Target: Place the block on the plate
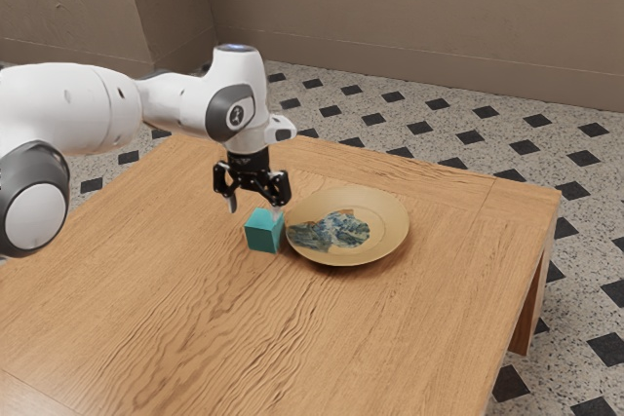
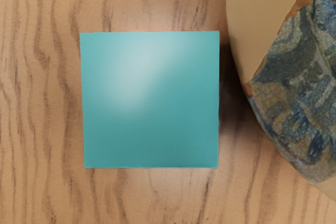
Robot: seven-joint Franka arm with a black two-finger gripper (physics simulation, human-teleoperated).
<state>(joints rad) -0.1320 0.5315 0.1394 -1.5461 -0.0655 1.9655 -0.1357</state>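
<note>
Just over the teal block, my pincer hangs with its fingers spread, gripping nothing. The block sits on the wooden table, right beside the plate – not on it. I judge the work barely begun: grasp, lift, carry across and release all remain. I count one block, one plate, one table – and one pincer, mine.
</note>
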